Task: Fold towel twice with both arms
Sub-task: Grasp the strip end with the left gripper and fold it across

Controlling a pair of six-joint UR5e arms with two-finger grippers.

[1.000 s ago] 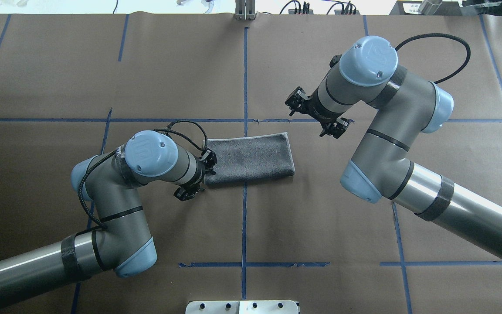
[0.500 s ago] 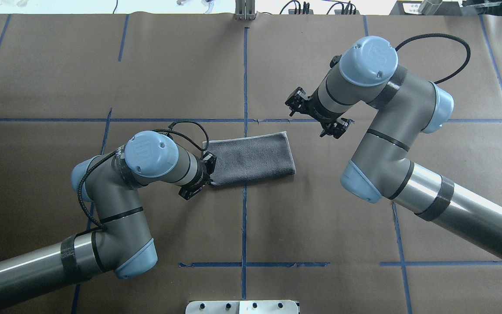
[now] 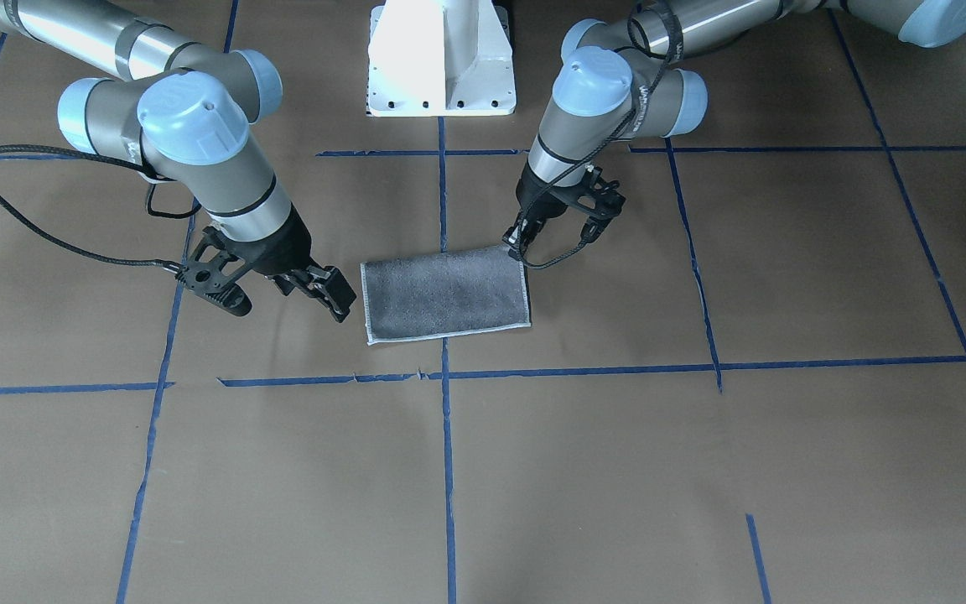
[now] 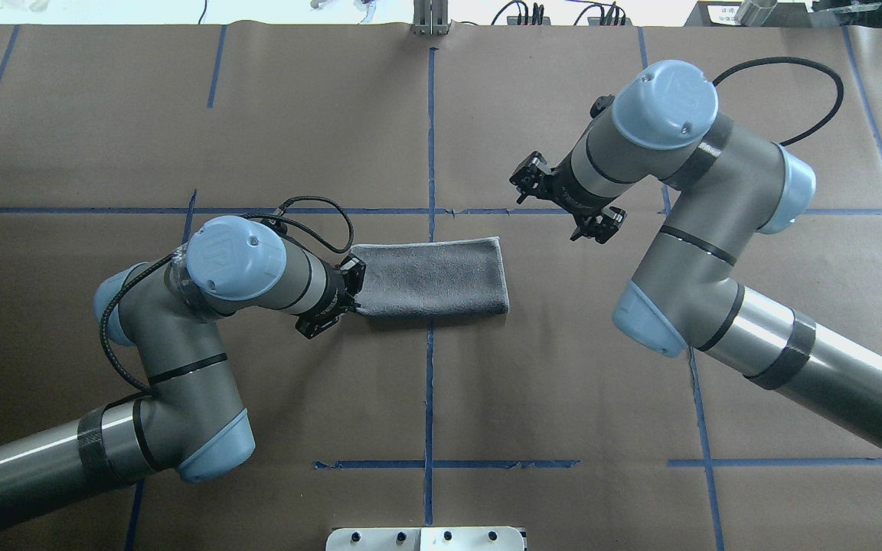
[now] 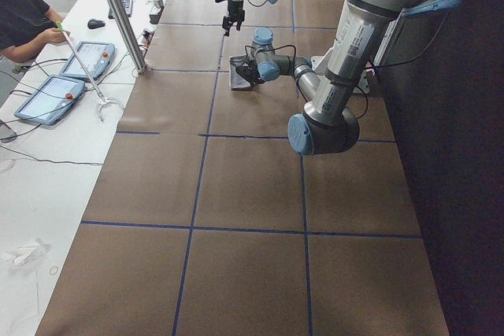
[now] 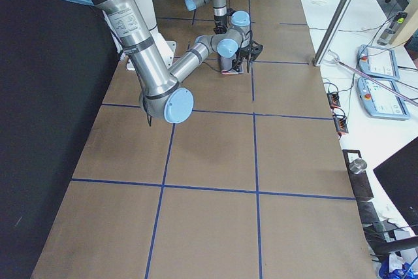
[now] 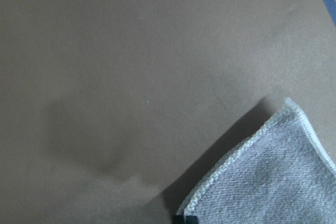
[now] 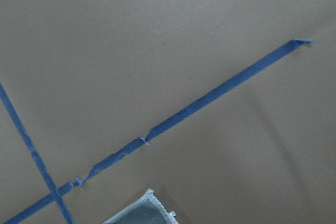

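Observation:
The towel (image 4: 429, 278) lies folded once in a grey strip at the table's middle, also seen in the front view (image 3: 445, 294). My left gripper (image 4: 338, 302) is at the strip's near left corner and is shut on it. In the left wrist view that white-edged corner (image 7: 273, 182) is raised, with a shadow under it, and runs down to a black fingertip (image 7: 181, 219). In the front view the left gripper (image 3: 521, 242) meets that corner. My right gripper (image 4: 567, 203) hangs open and empty above the table, beyond the far right corner; the right wrist view shows only that corner (image 8: 142, 213).
Brown paper with blue tape lines (image 4: 430, 138) covers the table. The white pedestal base (image 3: 441, 59) stands at the robot's edge. At the far side are a metal post (image 5: 118, 13), tablets (image 5: 51, 96) and a seated operator (image 5: 24, 13).
My left arm has drawn back to the left, and the towel has slid a little left with it. My right arm has shifted slightly right, still open.

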